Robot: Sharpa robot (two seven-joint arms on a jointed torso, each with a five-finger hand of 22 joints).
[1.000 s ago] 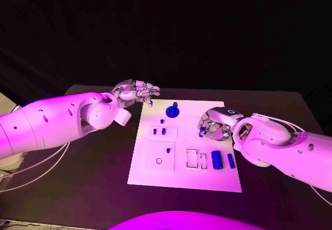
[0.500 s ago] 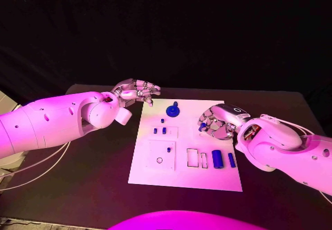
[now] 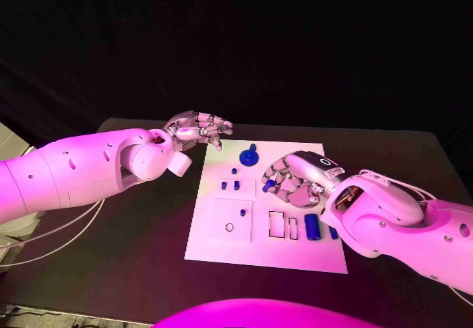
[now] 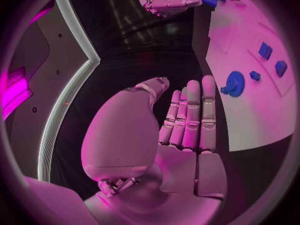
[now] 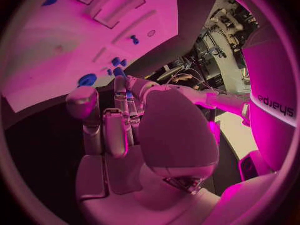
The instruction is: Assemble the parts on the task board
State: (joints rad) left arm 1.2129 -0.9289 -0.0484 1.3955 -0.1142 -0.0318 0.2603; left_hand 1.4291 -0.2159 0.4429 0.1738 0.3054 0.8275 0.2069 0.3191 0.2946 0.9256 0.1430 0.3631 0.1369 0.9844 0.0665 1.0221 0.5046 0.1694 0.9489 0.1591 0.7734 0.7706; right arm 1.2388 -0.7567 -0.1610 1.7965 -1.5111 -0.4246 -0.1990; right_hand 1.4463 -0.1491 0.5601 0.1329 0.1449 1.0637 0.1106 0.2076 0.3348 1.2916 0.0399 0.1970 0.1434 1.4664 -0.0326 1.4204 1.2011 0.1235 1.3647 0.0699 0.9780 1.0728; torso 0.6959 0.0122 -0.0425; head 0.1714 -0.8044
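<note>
In the head view, the white task board is seen in the middle of the desk, with a blue gear at its far end and a blue cylinder near its right edge. The right robot hand is held over the board, a small blue part pinched in its fingertips. The left robot hand is held beyond the board's far left corner, fingers curled, nothing held.

In the left wrist view, the left robot hand's fingers are shown extended side by side, empty.

In the right wrist view, a blue part is seen at the fingertips.
</note>
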